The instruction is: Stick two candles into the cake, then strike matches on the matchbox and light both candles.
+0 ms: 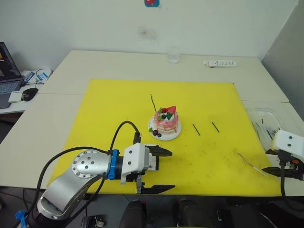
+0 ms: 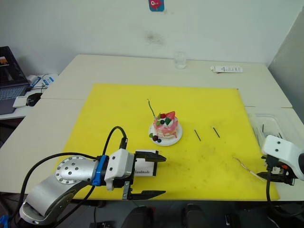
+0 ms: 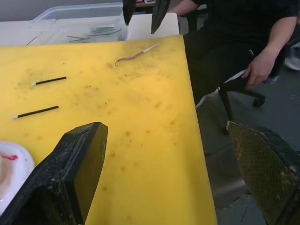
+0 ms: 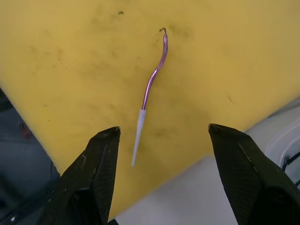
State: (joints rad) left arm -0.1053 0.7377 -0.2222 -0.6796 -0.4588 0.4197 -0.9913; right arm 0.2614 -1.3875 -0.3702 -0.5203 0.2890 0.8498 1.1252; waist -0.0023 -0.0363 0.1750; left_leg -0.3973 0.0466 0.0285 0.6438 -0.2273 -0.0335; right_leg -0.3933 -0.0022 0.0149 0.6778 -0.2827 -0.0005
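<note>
The pink cake [image 1: 165,124] stands on its white plate [image 1: 176,135] mid-mat. One thin candle [image 1: 153,102] rises from the cake's far left side. A second candle [image 4: 152,84] lies flat on the yellow mat [image 1: 109,118] at the front right, just ahead of my open right gripper [image 4: 164,129] and not touched by it. Two black matches [image 1: 196,129] [image 1: 215,127] lie to the right of the cake. My left gripper [image 1: 167,170] is open near the mat's front edge. The white matchbox [image 2: 145,169] lies on the mat below that gripper, not clamped.
A clear plastic tray [image 1: 266,123] with thin sticks sits off the mat's right edge. At the table's back stand a glass [image 1: 173,55] and a white strip [image 1: 219,63]. A laptop [image 1: 8,76] and a mouse [image 1: 29,93] are far left. A seated person [image 3: 243,42] is beside the table.
</note>
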